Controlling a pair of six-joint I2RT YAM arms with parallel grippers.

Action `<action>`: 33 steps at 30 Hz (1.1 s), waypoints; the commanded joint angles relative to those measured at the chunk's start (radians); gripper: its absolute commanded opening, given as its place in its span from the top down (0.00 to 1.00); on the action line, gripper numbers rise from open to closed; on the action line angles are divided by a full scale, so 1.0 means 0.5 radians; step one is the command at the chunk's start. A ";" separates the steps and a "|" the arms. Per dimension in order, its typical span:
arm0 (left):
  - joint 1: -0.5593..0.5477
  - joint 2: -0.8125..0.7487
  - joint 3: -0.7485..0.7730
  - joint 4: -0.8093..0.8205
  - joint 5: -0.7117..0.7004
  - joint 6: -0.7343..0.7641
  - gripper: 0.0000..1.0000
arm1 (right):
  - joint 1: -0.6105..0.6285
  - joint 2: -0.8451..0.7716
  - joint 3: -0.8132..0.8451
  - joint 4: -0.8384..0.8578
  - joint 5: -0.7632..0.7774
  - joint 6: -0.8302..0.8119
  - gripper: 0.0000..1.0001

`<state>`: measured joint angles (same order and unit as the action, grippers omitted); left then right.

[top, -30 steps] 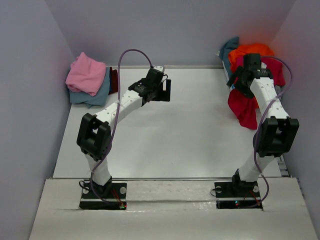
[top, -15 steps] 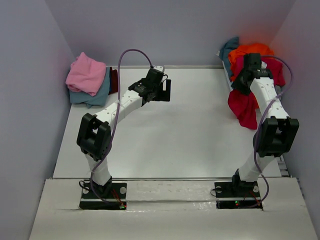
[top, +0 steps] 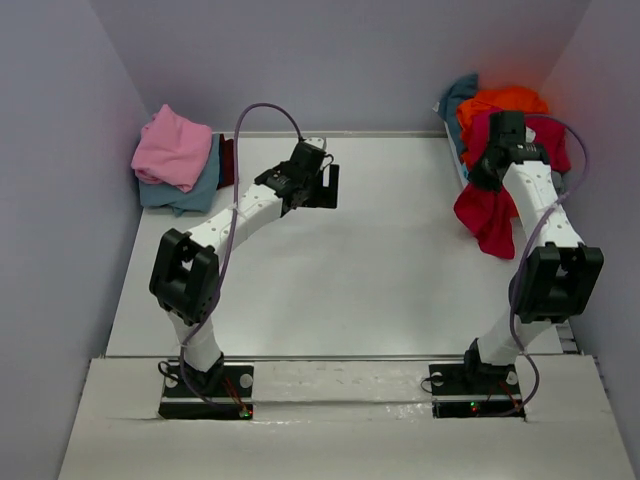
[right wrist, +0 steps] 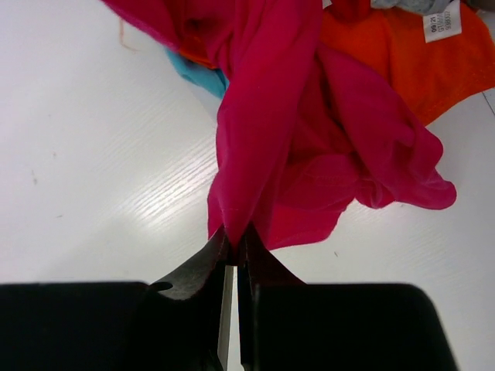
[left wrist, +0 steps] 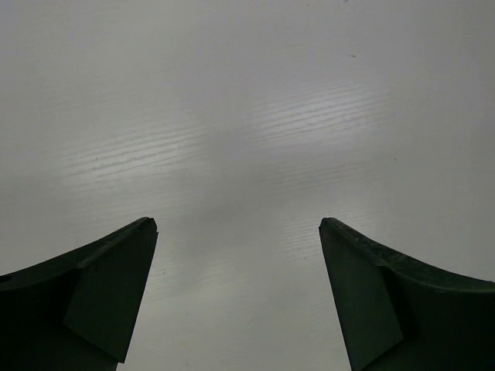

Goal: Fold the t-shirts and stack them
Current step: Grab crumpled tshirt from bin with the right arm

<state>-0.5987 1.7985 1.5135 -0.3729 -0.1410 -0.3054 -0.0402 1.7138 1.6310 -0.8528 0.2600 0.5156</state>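
Observation:
A crumpled magenta-red t-shirt [top: 487, 215] hangs off the heap at the table's back right, and my right gripper [top: 484, 180] is shut on a fold of it. In the right wrist view the fingertips [right wrist: 249, 241] pinch the magenta-red t-shirt [right wrist: 309, 147], which drapes over an orange t-shirt [right wrist: 402, 58] and a teal one [right wrist: 199, 75]. Orange [top: 500, 100] and teal [top: 458, 95] cloth show in the heap from above. At the back left lies a stack with a pink t-shirt [top: 172, 147] on a dusty blue one [top: 188, 192]. My left gripper [top: 322, 186] hovers open over bare table [left wrist: 247, 116].
Grey walls close in the table on the left, back and right. A maroon edge [top: 229, 160] shows beside the left stack. A white label [right wrist: 442, 22] sits on orange cloth at the top of the right wrist view. Both arm bases stand at the near edge.
My right gripper has gone from open to shut, pinching the magenta-red t-shirt, and has shifted slightly up and back. The left arm has barely moved.

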 commanded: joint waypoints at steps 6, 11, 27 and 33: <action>-0.024 -0.271 -0.171 0.077 -0.028 -0.033 0.01 | 0.041 -0.555 0.094 -0.153 -0.452 -0.187 0.93; -0.045 -0.345 -0.247 0.104 -0.080 -0.055 0.01 | 0.151 -0.758 -0.147 -0.206 -0.746 -0.236 0.93; -0.352 -0.440 -0.631 0.426 -0.341 -0.187 0.01 | 0.323 -1.359 -0.951 0.113 -0.750 -0.387 0.93; -0.481 -0.517 -0.818 0.522 -0.466 -0.319 0.01 | 0.485 -1.222 -0.756 0.074 -0.391 -0.225 0.93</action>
<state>-0.8055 1.6096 1.1286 -0.1886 -0.2893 -0.4019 0.1745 1.0588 1.1500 -0.8734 -0.0406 0.3584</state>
